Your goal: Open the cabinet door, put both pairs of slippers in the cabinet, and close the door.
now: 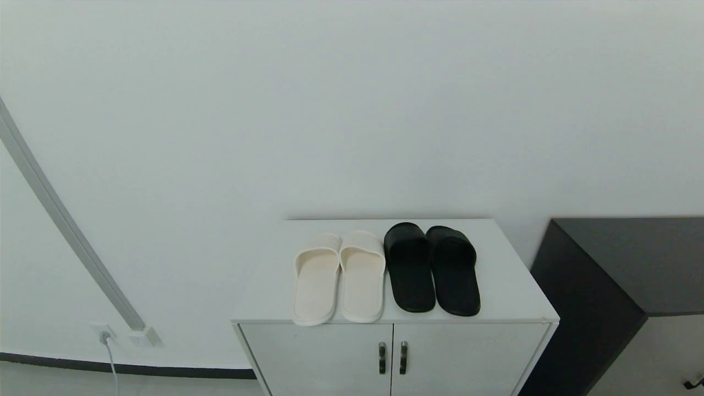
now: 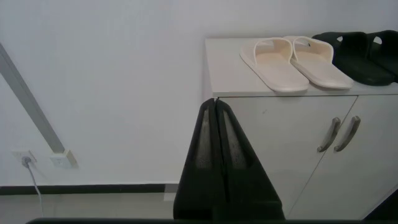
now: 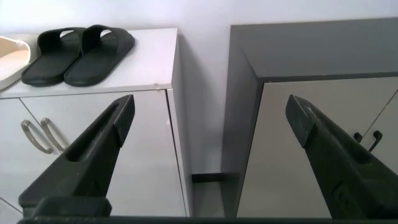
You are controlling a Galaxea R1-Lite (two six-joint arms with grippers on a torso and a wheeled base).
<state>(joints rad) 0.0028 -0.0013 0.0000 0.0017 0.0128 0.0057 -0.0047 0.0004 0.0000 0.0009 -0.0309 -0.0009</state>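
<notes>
Left wrist view: left tool [image 2: 215, 104] pressed together; right tool [image 3: 210, 106] spread; slippers [image 2: 298, 62] seemingly beyond both.

- The left claw [image 2: 215, 104] is showing as two black fingers, long and wedge-shaped, each narrowing from a broad base to a thin tip.
- Their flat faces are catching a dull grey sheen, and a fine seam is running between them where they meet.
- The right claw [image 3: 209, 107] is showing two matte black fingers, thick and angular, each ending in a blunt, squared tip.
- A dark bar is edging the base of each claw.
</notes>
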